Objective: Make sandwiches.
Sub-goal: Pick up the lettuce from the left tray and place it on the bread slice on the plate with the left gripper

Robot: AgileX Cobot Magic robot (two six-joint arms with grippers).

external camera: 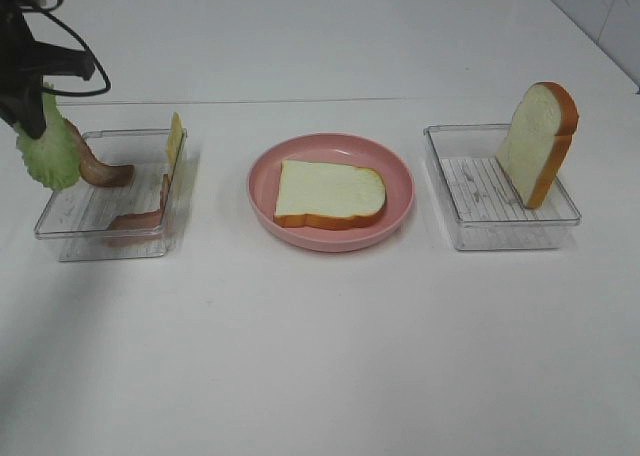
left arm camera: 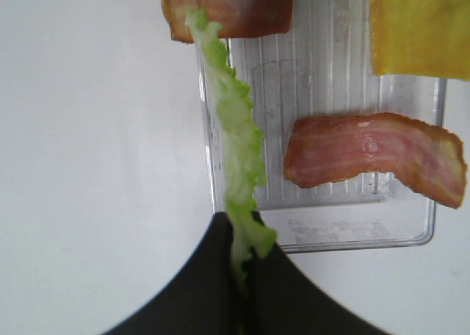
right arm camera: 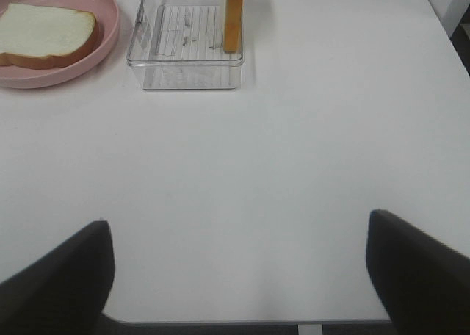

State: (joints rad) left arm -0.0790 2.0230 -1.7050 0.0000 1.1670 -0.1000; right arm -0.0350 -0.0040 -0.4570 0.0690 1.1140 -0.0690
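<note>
Done: base bread slice [external camera: 330, 193] flat on pink plate [external camera: 400, 191]. Underway: left tool [left arm camera: 242, 276] pinching lettuce leaf [left arm camera: 239, 144] over left clear tray [external camera: 90, 211]. Remaining: bacon [left arm camera: 374, 155], cheese [left arm camera: 418, 26] there; top slice [external camera: 535, 141] upright in right tray [external camera: 470, 191]. Idle: right tool [right arm camera: 239, 276] spread, empty.

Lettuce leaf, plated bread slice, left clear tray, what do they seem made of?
Lettuce leaf: likely soft matte plastic; it hangs limp and ruffled.
Bread slice: probably foam; thick, matte, rounded edges.
Left tray: hard clear plastic; see-through, glossy ribbed floor.
</note>
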